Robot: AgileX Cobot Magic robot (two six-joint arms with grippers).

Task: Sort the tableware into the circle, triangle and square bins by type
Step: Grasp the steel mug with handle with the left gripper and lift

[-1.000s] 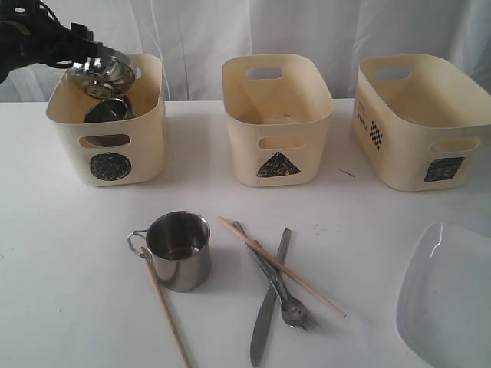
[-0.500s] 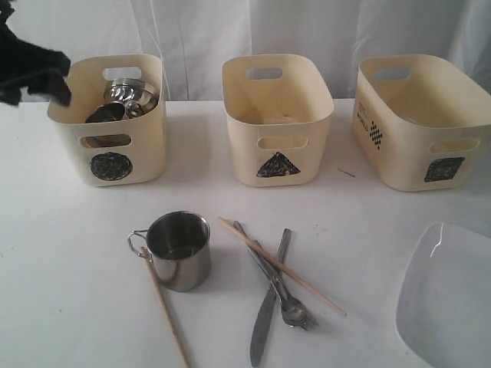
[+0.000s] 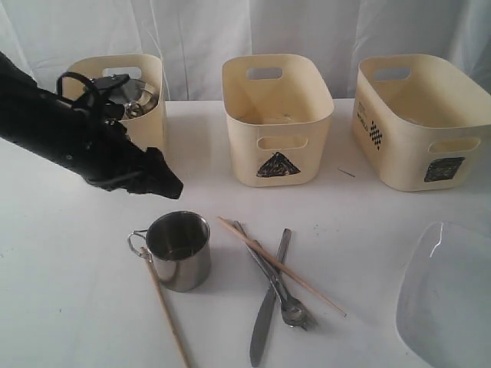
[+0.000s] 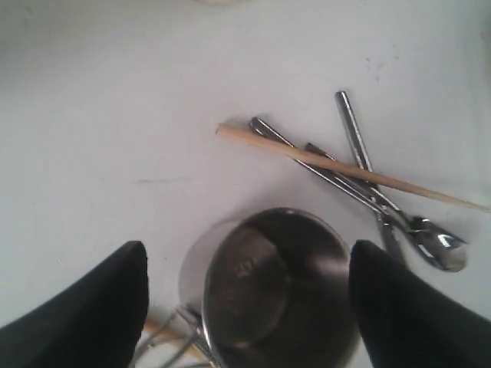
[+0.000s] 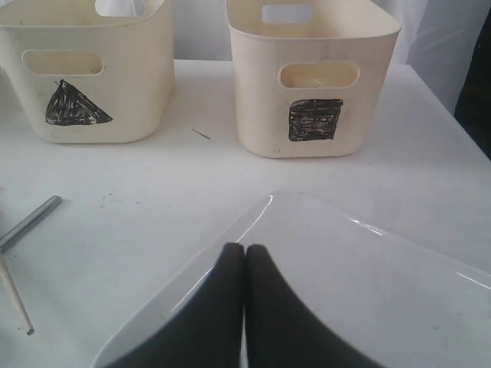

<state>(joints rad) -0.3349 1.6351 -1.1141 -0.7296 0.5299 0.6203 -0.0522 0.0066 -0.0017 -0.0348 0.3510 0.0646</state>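
A steel cup (image 3: 180, 249) stands upright on the table, its handle over one chopstick (image 3: 165, 307). My left gripper (image 3: 165, 186) hovers open just above and behind it. In the left wrist view the cup (image 4: 280, 291) lies between the two spread fingers (image 4: 84, 314), with no contact. The knife (image 3: 267, 310), the fork (image 3: 282, 290) and a second chopstick (image 3: 280, 264) lie crossed to the cup's right. The left bin (image 3: 149, 115) holds steel pieces (image 3: 132, 96); my arm hides its mark. My right gripper (image 5: 244, 249) is shut and empty over the white plate (image 5: 368, 284).
The triangle bin (image 3: 278, 119) stands in the middle and the square bin (image 3: 422, 119) on the right, both at the back. The plate (image 3: 449, 295) fills the front right corner. A white curtain hangs behind the table.
My left gripper let a steel piece go into the left bin, then swung down and forward to just above the cup. The right gripper has stayed shut.
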